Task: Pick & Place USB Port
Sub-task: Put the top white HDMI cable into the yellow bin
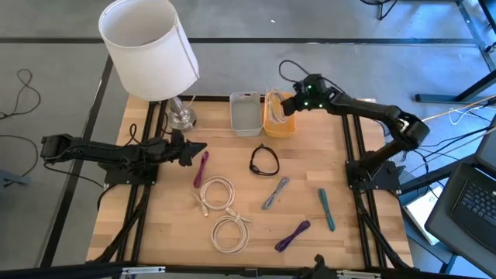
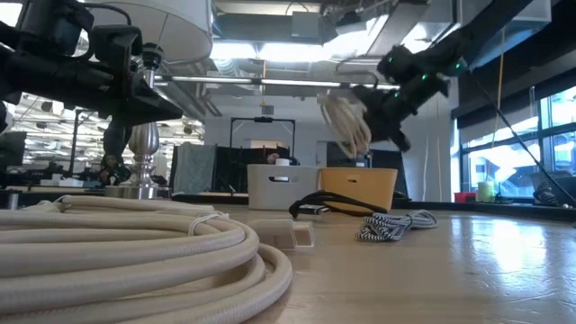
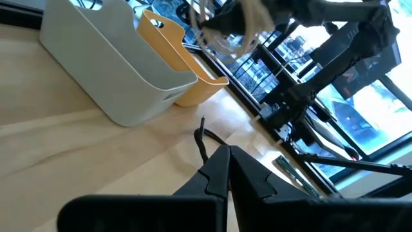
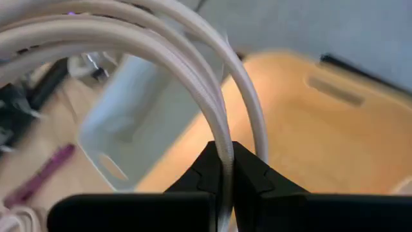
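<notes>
Currently a coiled white cable (image 2: 346,124) is being pinched between the closed fingers of the right gripper (image 4: 224,169), and it is being held in the air, not touching any container. In the high view this gripper (image 1: 288,103) is being kept at about 1 o'clock from the middle of the table (image 1: 341,178), directly above the orange bin (image 1: 280,124). The coming move is judged to depend on this one relation: the bin is lying straight below the claw, so a release or a short descent is probably what is needed. In the low view the loops are hanging downward from the fingers, with their long axis nearly vertical, and the lowest loop is being kept clearly above the rim of the orange bin (image 2: 360,187). The white bin (image 1: 246,113) is standing just beside it, at 9 o'clock from the orange one, so a sideways drift toward that side could put the cable in the wrong compartment.

The left gripper (image 1: 195,151) is waiting at about 9 o'clock on the table, near a purple cable (image 1: 201,168), with its fingers pressed together and holding nothing. The right arm is clearly the nearer one to the bins.
</notes>
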Controlling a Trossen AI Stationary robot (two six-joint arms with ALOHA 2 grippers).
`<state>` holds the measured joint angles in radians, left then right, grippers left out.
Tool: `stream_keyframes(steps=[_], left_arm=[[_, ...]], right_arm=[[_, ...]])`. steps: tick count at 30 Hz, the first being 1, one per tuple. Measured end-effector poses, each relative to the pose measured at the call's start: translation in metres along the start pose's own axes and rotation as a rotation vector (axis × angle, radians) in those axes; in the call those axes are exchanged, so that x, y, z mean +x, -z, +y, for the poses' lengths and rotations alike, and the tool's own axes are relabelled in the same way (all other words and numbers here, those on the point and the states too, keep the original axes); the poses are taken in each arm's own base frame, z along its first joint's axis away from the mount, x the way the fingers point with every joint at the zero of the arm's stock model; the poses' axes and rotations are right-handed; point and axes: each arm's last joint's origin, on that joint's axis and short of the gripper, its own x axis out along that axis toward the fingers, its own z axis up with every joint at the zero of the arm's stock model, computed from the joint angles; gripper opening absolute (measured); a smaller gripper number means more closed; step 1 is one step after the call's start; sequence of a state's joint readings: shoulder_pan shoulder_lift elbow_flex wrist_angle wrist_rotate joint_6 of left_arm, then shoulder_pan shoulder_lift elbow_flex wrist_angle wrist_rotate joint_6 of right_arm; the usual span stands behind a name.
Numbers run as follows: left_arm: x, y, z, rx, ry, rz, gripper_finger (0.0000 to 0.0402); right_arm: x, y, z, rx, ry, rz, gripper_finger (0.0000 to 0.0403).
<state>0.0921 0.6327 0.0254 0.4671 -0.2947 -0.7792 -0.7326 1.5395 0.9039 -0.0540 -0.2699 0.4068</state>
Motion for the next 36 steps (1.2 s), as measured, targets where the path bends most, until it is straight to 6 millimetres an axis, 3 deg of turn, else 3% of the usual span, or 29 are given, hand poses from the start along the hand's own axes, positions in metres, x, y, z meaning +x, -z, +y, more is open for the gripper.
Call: stream_keyframes(steps=[9, 36], left_arm=[[0.0, 0.0, 0.0, 0.008, -0.001, 0.001, 0.0004], [0.0, 0.002, 0.001, 0.015, -0.01, 0.022, 0.0004]], right_arm=[[0.036, 0.009, -0.015, 0.011, 0.004, 0.022, 0.0015], [0.044, 0.012, -0.025, -0.003, 0.114, 0.008, 0.0015]])
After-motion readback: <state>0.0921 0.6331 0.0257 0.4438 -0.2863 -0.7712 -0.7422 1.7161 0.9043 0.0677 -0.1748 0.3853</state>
